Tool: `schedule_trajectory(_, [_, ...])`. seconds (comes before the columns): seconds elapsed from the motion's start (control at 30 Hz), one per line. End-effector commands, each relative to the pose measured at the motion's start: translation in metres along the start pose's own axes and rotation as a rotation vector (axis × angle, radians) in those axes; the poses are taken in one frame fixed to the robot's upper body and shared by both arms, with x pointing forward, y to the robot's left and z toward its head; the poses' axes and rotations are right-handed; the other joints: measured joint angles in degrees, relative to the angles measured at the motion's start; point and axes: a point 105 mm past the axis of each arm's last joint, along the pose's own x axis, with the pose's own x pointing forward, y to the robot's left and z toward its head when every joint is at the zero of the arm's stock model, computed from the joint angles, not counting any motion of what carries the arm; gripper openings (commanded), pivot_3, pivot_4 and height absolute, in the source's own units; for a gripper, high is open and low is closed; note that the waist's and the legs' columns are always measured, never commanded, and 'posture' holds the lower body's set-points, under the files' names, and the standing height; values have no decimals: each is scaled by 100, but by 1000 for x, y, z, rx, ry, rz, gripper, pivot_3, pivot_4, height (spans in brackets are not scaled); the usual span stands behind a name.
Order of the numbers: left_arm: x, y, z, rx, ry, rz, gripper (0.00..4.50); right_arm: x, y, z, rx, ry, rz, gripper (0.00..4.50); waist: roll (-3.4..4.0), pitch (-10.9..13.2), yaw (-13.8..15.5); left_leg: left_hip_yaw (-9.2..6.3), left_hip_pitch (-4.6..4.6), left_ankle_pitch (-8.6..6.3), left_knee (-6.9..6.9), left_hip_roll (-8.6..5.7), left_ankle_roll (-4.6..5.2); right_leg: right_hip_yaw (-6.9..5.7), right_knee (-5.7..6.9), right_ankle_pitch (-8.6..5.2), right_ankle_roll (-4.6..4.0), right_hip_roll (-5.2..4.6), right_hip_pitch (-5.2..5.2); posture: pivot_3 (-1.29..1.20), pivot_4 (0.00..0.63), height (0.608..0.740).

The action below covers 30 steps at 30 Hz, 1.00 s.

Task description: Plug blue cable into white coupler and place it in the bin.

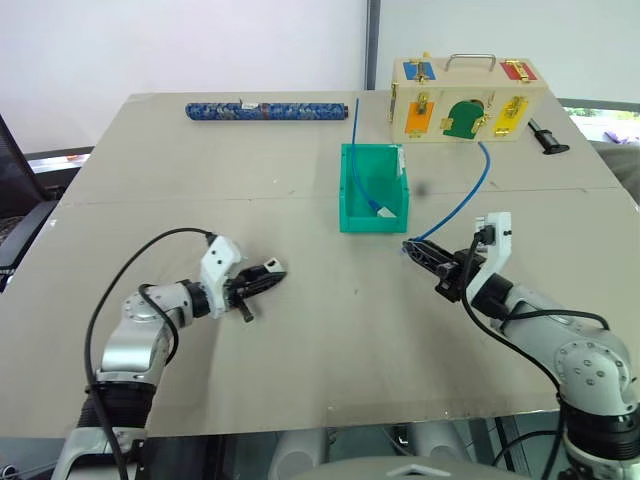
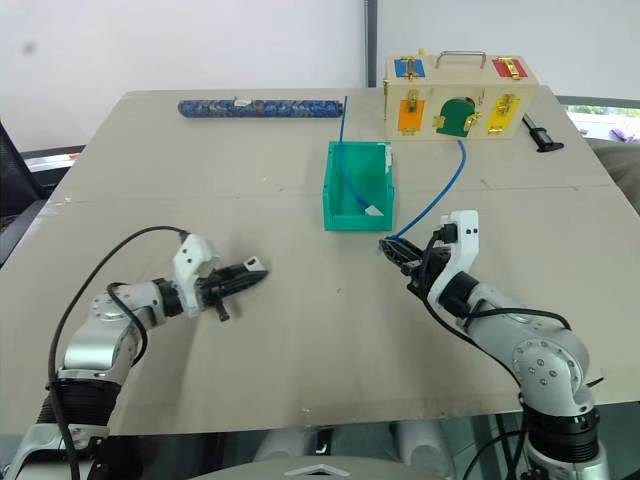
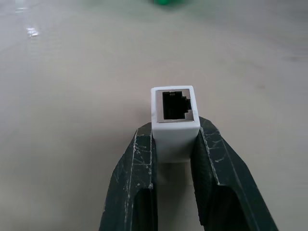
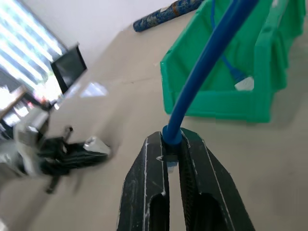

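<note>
Hidden and cut-off parts

The cable's [image 4: 207,67] plug end is buried between the right fingers [image 4: 149,192]; the coupler's [image 3: 174,120] back half sits covered by the left fingers [image 3: 130,187]; the bin [image 3: 163,2] is cut off only in the wrist views.

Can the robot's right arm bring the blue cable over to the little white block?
Probably yes. The right gripper is shut on the blue cable, the left gripper holds the white coupler socket-out, and only bare table lies between them.
</note>
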Motion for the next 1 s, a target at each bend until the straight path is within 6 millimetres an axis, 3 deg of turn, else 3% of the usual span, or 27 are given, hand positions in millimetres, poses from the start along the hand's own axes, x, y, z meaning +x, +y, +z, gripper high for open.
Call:
schedule_trajectory(0.03, [27, -26, 31, 91, -21, -215, 347, -3, 16, 16, -167, 10, 140, 0, 2, 2, 9, 0, 0, 0, 1, -4, 0, -1, 0, 0, 0, 0, 0, 0, 150, 740])
schedule_trajectory(0.2, [69, -39, 43, 212, 23, -338, 347, 0, 20, 20, -402, 113, 269, 0, 1, 3, -11, 1, 4, 0, 7, -7, 0, 0, 2, 0, 2, 4, 4, 0, 150, 740])
schedule_trajectory(0.33, [89, -42, 38, 283, 73, -395, 347, 14, 17, 21, -525, 164, 332, 0, 1, 5, -44, -2, 1, 0, 2, 0, 1, -1, 3, 0, 0, 11, -1, 0, 150, 740])
schedule_trajectory(0.6, [98, -38, 28, 354, 119, -427, 347, 45, 21, 6, -634, 228, 442, 0, 0, 5, -17, -1, -4, 0, 7, -3, 1, 0, 1, 0, 0, 8, -2, 0, 150, 740])
schedule_trajectory(1.0, [96, -41, 28, 348, 109, -422, 347, 59, 22, -30, -608, 329, 518, 0, 0, 4, -7, -6, -3, 0, 13, -6, 0, -2, 8, 1, 0, 6, -2, 0, 150, 740])
